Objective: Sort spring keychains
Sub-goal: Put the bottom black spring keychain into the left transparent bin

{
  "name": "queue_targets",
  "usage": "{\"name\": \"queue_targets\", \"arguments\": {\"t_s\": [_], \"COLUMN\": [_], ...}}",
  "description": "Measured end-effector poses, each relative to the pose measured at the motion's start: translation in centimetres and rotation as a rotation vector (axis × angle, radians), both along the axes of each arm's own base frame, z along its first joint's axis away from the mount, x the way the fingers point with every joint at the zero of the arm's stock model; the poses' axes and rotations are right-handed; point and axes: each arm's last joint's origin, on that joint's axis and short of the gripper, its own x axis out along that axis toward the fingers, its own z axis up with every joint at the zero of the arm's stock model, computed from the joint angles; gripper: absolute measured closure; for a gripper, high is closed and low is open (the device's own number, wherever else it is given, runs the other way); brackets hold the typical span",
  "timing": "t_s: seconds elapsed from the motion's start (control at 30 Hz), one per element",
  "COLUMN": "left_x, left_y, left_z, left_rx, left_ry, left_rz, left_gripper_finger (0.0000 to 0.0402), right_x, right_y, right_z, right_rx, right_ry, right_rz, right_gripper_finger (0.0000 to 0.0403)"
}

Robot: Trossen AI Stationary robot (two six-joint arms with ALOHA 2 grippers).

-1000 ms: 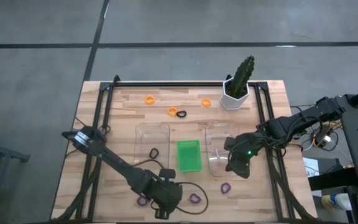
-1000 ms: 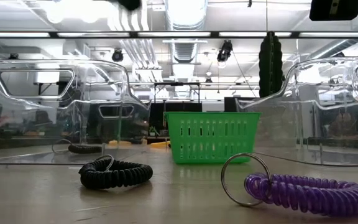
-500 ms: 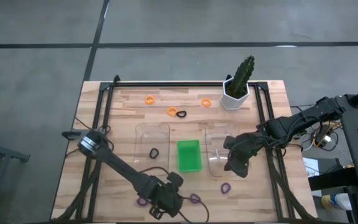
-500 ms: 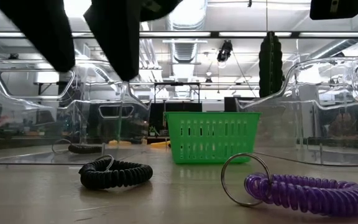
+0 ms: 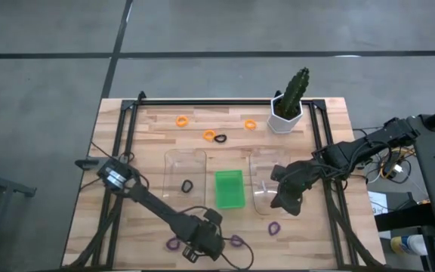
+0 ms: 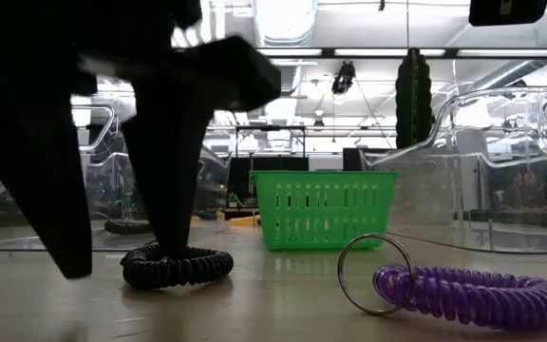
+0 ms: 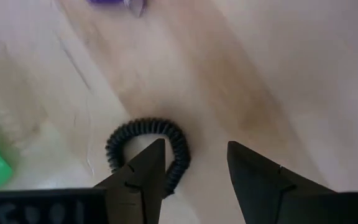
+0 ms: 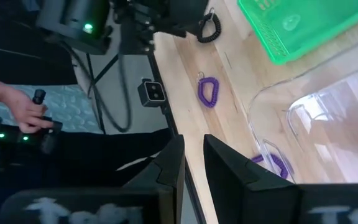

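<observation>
My left gripper is open near the table's near edge, low over a black spring keychain. One finger stands over the loop's middle and the other outside it, with the coil's side between them. The low view shows this black keychain flat on the table beside a purple one. Purple keychains lie nearby. My right gripper, open by a narrow gap and holding nothing, hovers over the right clear tray. My left gripper comes at the black keychain from above, pointing down. One finger reaches down to the coil in the low view. I cannot tell whether it touches the coil. The keychain lies flat on the table.
A green tray sits between two clear trays; the left one holds a black keychain. Orange keychains and a black one lie toward the far edge, by a potted cactus. A person's hand shows beyond the table.
My left gripper has come down from above the table's near edge until its open fingers stand around the black keychain. The keychain has not moved.
</observation>
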Motion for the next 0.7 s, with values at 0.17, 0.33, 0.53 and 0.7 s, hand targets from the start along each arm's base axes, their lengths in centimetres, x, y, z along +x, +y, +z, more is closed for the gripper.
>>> {"name": "queue_targets", "arguments": {"t_s": [0.17, 0.33, 0.53, 0.7], "left_x": [0.2, 0.5, 0.5, 0.9], "left_y": [1.0, 1.9, 1.9, 1.8], "left_z": [-0.5, -1.2, -1.3, -0.9], "left_rx": [0.022, -0.02, -0.024, -0.035], "left_ry": [0.014, 0.048, 0.047, 0.034], "left_rz": [0.043, 0.088, 0.09, 0.126], "left_gripper_finger": [0.0237, 0.0247, 0.0315, 0.0388], "right_x": [0.0, 0.0, 0.1, 0.1], "right_y": [0.0, 0.0, 0.0, 0.0], "right_z": [0.0, 0.0, 0.1, 0.1], "right_rx": [0.002, 0.002, 0.001, 0.001], "right_ry": [-0.004, -0.006, -0.01, -0.01], "right_rz": [0.0, 0.0, 0.002, 0.002], "right_gripper_finger": [0.0346, 0.0346, 0.0346, 0.0346]}}
